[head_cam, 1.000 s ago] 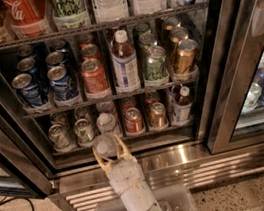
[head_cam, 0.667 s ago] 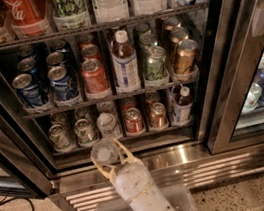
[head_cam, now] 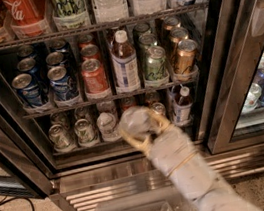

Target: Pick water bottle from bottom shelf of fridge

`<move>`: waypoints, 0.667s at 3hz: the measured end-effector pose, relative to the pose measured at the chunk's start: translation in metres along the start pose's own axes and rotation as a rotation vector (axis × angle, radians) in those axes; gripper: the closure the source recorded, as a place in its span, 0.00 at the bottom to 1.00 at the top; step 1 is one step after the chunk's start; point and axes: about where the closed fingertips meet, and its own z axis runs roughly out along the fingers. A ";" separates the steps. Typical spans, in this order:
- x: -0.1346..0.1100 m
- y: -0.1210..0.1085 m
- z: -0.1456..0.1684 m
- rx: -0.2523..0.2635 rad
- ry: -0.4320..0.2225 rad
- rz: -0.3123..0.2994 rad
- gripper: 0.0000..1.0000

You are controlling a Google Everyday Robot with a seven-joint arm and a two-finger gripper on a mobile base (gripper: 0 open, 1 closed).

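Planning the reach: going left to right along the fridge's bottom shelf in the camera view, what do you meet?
Silver can → second silver can → water bottle → gripper, nearer the camera, mid-row → small dark-drink bottle.

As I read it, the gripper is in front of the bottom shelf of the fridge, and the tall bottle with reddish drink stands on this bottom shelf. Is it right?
Not quite. The camera view shows the tall bottle with reddish drink on the shelf above, between a red can and a silver-green can. The gripper is in front of the bottom shelf of the fridge.
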 end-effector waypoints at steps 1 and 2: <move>-0.053 -0.080 -0.006 0.058 -0.022 0.011 1.00; -0.115 -0.127 0.007 0.005 -0.053 0.000 1.00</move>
